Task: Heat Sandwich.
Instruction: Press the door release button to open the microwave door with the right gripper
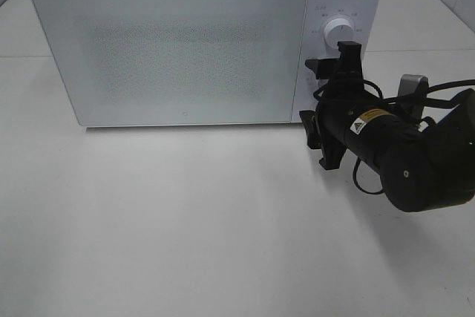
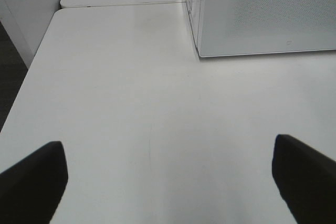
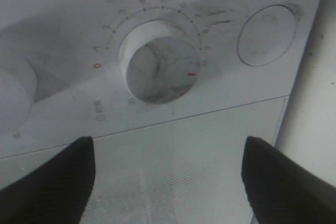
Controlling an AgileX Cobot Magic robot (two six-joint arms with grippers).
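Note:
The sandwich is out of view; the white microwave [image 1: 178,50] stands shut, its speckled door showing nothing inside. My right gripper [image 1: 320,98] is turned on its side against the control panel, open and empty. In the right wrist view its dark fingertips [image 3: 50,182] flank the door's edge below the lower dial [image 3: 160,66], whose red mark points toward the round button [image 3: 265,35]. The upper dial [image 1: 340,33] is just above the gripper. My left gripper [image 2: 168,182] hangs open over bare table, off the microwave's [image 2: 262,14] corner.
The white table [image 1: 185,220] stretches out in front of the microwave. A seam to a second table [image 2: 121,4] runs behind, and the table's side edge [image 2: 31,66] drops to a dark floor. Cables trail from the right arm [image 1: 415,154].

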